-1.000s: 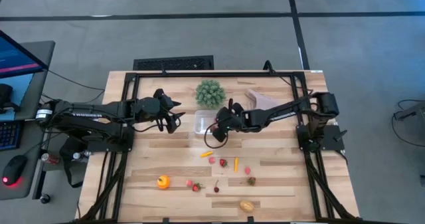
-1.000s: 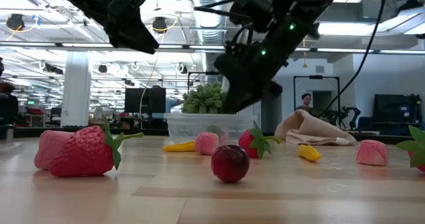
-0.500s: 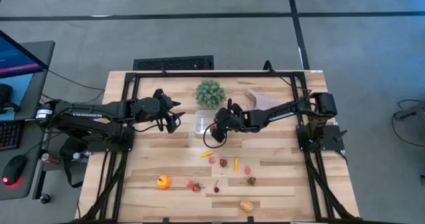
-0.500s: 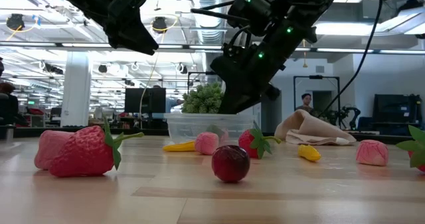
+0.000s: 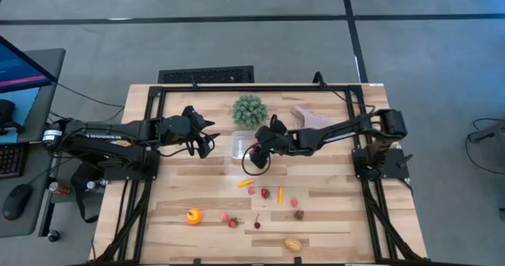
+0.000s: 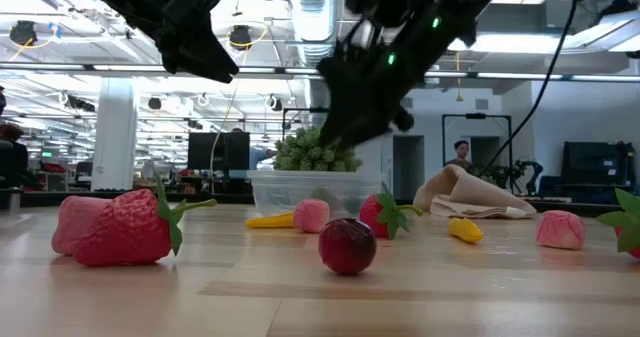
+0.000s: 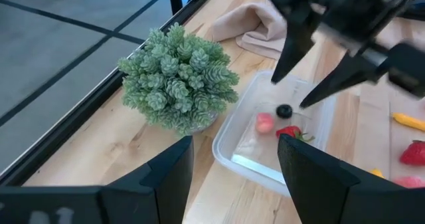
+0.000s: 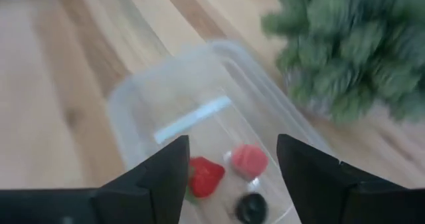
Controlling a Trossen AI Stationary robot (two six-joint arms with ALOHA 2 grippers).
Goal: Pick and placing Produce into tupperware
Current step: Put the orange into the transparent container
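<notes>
The clear tupperware (image 5: 240, 145) sits on the table in front of the green plant (image 5: 249, 110). In it lie a pink piece (image 7: 264, 122), a strawberry (image 7: 289, 131) and a small dark round piece (image 7: 284, 110). My right gripper (image 7: 289, 91) hangs open above the tupperware (image 8: 199, 98) and touches nothing. My left gripper (image 5: 208, 145) waits open in the air, left of the tupperware. More produce lies nearer on the table: a yellow-orange piece (image 5: 246, 182), a strawberry (image 5: 265, 192), an orange (image 5: 193, 215) and several others.
A beige cloth (image 5: 312, 118) lies right of the plant, near the far edge. In the low view a big strawberry (image 6: 130, 227) and a dark red ball (image 6: 346, 245) lie close to the near edge. A black frame (image 5: 252, 88) runs around the table.
My right gripper has risen from just over the tupperware's rim to well above it, staying over the container. The left arm has kept still.
</notes>
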